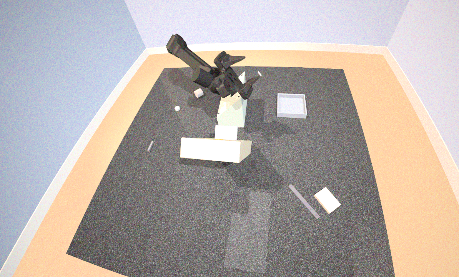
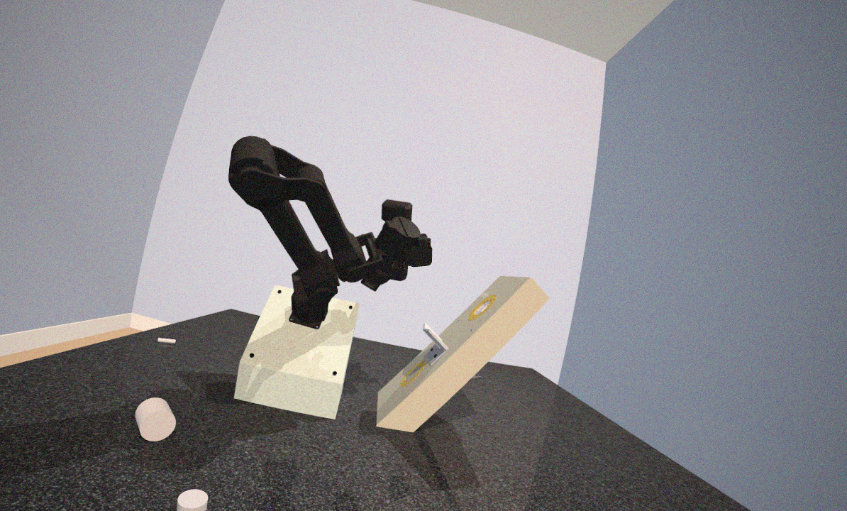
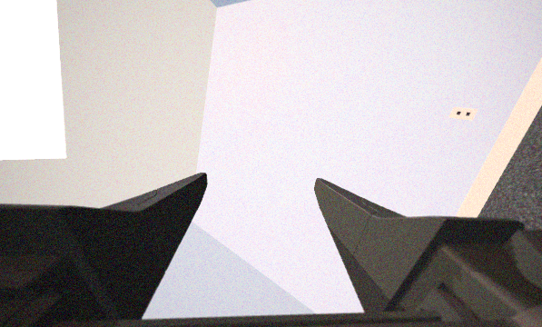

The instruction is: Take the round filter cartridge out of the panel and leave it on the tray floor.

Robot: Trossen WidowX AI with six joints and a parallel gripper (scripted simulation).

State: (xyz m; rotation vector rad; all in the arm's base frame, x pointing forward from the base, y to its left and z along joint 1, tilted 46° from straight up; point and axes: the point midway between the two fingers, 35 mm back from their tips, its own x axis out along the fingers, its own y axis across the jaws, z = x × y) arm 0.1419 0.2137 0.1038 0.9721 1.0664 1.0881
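Observation:
The service panel (image 1: 208, 149) (image 2: 471, 358) is a pale slanted slab. In the exterior view its sloping face shows an upper round fitting with a yellow rim (image 2: 482, 308) and a lower yellow-rimmed round fitting (image 2: 413, 375). I cannot tell which holds the cartridge, and no slots can be made out. The tray (image 1: 291, 105) is pale, square and shallow, with nothing visible in it. My gripper (image 1: 251, 67) (image 3: 262, 181) is open and empty, high up and clear of the panel and tray. The wrist view shows only walls, ceiling and a strip of floor and mat between and around the fingers.
A white bracket (image 1: 226, 132) (image 2: 435, 338) juts from the panel between the fittings. The arm stands on a pale pedestal (image 1: 231, 117) (image 2: 290, 375). A pale cylinder (image 1: 198, 92) (image 2: 155, 419), a long grey bar (image 1: 303, 201) and a white block (image 1: 327, 200) lie on the dark mat.

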